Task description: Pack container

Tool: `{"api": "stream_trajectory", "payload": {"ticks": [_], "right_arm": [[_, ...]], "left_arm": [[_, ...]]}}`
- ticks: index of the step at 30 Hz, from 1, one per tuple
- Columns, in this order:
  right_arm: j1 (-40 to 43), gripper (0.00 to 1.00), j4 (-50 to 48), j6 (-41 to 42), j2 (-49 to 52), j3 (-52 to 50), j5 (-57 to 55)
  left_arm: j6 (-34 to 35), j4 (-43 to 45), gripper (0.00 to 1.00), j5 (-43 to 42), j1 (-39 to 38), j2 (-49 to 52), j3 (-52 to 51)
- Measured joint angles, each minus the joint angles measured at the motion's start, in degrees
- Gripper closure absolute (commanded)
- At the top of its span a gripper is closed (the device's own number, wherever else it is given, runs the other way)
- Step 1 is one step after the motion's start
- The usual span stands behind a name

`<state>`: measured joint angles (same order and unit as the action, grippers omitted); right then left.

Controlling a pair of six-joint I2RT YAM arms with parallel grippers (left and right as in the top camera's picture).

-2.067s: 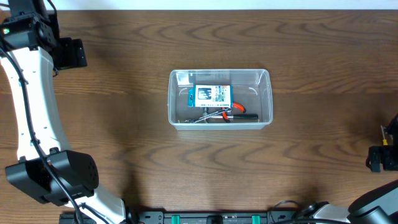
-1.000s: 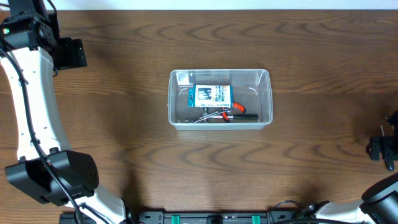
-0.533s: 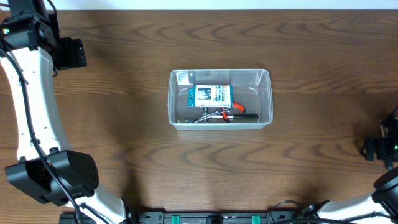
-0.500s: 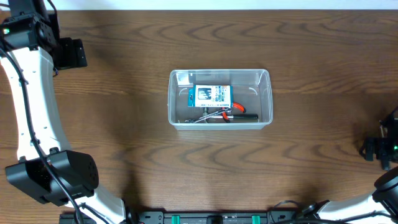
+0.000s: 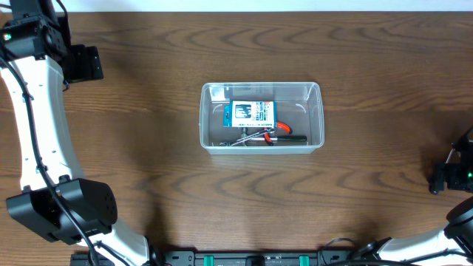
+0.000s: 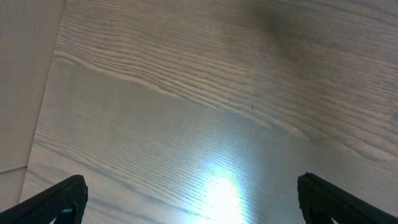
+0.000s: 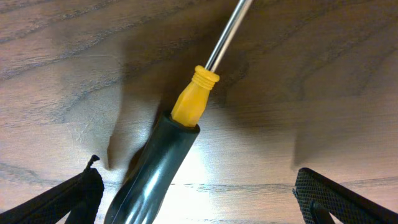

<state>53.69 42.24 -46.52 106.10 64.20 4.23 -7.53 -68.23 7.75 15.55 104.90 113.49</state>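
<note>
The container [image 5: 261,148], a clear plastic rectangular bin with rounded corners and a rim, sits at the middle of the dark, wavy-grained wooden table [image 5: 148,155]. Inside it, toward the far wall, lies a small blue-and-white box [image 5: 251,112]; its label carries print, but the print is too small to read. Just beside the box, against the near wall, lie small hand tools [image 5: 267,136] with orange and black handles and thin metal parts, crossing one another.

The left gripper [image 6: 193,202] is at the far left corner of the table, well apart from the container. Its two dark fingers are spread wide over bare, glossy wood with nothing between them.

The right gripper [image 7: 196,186] is at the table's right edge, also well apart from the container. Its textured black fingers are spread wide on either side of a screwdriver [image 7: 163,163] lying on the wood. The screwdriver has a smooth black grip, a ribbed yellow collar and a round bright steel shaft, and no writing shows on it
</note>
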Motion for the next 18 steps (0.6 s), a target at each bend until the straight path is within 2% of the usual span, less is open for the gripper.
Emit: {"api": "stream_trajectory", "payload": {"ticks": [14,18], "right_arm": [[0.0,0.04,-0.68,9.81,0.0,0.02,-0.02],[0.0,0.01,-0.52,14.23,0.0,0.02,-0.17]], "left_arm": [[0.0,-0.02,0.02,0.0,0.0,0.0,0.0],[0.0,0.0,0.02,0.0,0.0,0.0,0.0]]}}
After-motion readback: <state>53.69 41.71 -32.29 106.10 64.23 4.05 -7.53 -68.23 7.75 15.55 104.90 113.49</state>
